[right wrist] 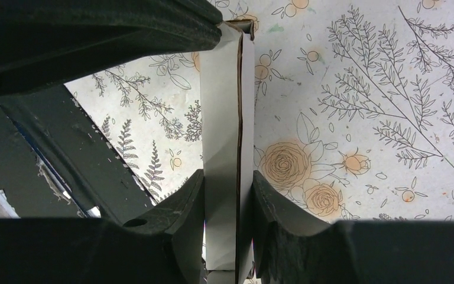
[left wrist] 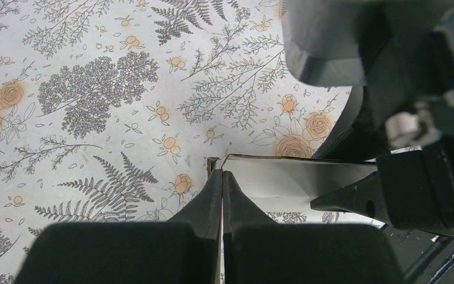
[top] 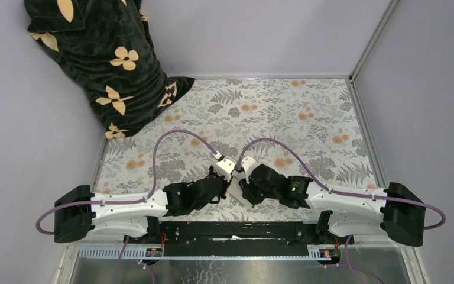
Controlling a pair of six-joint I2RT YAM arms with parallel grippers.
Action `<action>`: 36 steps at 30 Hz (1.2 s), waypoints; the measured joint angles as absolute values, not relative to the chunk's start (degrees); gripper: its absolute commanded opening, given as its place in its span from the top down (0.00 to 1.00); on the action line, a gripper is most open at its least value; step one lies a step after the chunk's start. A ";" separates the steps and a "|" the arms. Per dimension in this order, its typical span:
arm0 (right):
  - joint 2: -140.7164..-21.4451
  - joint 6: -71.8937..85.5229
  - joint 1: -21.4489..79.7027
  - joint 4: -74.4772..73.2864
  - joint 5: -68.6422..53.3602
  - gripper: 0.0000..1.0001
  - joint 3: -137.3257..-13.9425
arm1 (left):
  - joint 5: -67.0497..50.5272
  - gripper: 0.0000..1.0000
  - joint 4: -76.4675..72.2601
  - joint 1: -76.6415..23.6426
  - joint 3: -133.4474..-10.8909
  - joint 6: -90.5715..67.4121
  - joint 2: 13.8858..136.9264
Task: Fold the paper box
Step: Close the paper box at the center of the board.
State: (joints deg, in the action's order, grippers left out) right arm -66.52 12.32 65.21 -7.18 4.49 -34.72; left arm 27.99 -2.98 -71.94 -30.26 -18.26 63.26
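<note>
The paper box, white thin cardboard pressed into a narrow, part-folded shape with a brown-edged seam running along it, is held up off the counter between the two arms, near the counter's near edge and about midway across it. In the right wrist view the paper box stands as a slim upright strip straight out from the right end effector, whose two dark fingers press against its broad faces on either side, so that end effector is clamped on the box's lower part. At the box's far top corner the left end effector comes in from the side and meets the cardboard. The left wrist view shows that left end effector clenched tight, fingertips together with a thin pale sliver of card running between them, nipping the corner of the paper box, which spreads away to the right toward the right end effector. From above, the left end effector and right end effector sit close together over the floral-printed counter. Purple cables arch from each wrist, and a dark blanket with yellow flowers is heaped in the far left corner.
</note>
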 measured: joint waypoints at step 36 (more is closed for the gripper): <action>-66.89 10.33 65.69 -7.05 0.73 0.98 -34.46 | 23.75 1.00 -7.31 -69.67 -24.51 -16.34 58.65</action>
State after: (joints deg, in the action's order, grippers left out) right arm -66.89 10.33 65.69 -7.05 0.73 -34.46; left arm 23.75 -7.31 -69.67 -24.51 -16.34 58.65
